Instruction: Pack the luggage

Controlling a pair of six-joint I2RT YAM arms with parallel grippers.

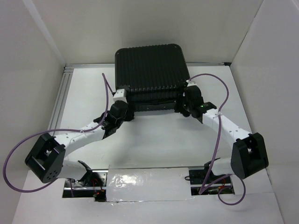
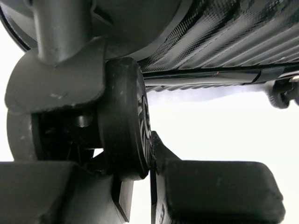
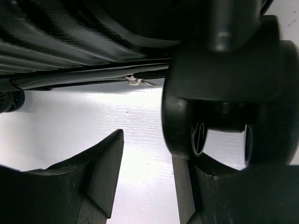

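The luggage [image 1: 152, 70] is a black ribbed hard-shell suitcase lying shut at the far middle of the white table. My left gripper [image 1: 123, 98] is at its near-left corner. In the left wrist view the left gripper [image 2: 140, 186] is nearly shut, with only a narrow gap, and a black wheel [image 2: 124, 116] is wedged against the right finger [image 2: 215, 186]. My right gripper [image 1: 186, 89] is at the near-right corner. In the right wrist view the right gripper [image 3: 147, 154] is open. The other wheel [image 3: 180, 121] sits on top of its right finger [image 3: 224, 196], not between the jaws.
White walls close in the table on the left, back and right. A metal rail [image 1: 63, 93] runs along the left edge. The suitcase's zipper seam and a small metal pull [image 3: 134, 80] show above the right gripper. Purple cables [image 1: 219, 88] loop off both arms.
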